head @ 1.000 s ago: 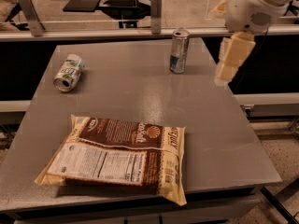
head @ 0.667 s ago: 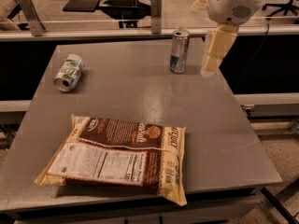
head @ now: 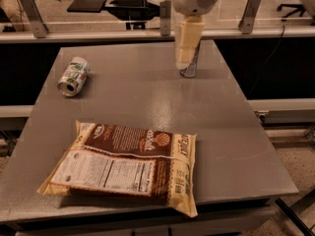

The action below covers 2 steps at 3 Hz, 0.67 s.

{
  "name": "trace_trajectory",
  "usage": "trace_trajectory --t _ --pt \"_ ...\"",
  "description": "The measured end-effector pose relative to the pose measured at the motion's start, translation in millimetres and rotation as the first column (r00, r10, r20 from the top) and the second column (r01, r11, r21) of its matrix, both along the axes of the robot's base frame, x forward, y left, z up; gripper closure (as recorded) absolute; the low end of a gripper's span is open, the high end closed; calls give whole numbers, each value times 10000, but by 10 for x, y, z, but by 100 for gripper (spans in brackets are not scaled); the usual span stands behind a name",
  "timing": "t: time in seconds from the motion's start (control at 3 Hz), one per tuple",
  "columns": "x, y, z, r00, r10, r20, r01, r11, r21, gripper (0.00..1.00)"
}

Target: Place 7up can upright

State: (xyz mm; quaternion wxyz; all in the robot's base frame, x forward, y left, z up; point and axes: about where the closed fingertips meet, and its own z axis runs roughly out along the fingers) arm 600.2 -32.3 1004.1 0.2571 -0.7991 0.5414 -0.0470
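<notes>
The 7up can [head: 74, 76], white and green with a silver end, lies on its side near the far left of the grey table [head: 147, 102]. My gripper [head: 186, 50] hangs from the arm at the far middle of the table, well to the right of the 7up can. Its pale fingers [head: 187, 38] point down and cover most of a tall slim silver-and-blue can [head: 190, 68] standing upright behind them.
A large brown and cream snack bag [head: 128, 166] lies flat on the near half of the table. A metal rail with posts [head: 251, 9] runs behind the table's far edge. The floor drops away to the right.
My arm and gripper have swung left from the table's right side to in front of the slim can. The 7up can and bag have not moved.
</notes>
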Motion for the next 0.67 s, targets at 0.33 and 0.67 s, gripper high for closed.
trace_trajectory --t 0.33,0.67 --pt "183 407 -61 9901 1371 300 -1357 9898 -439 0" --pt "356 776 -172 9635 2635 465 -2582 9612 -975 0"
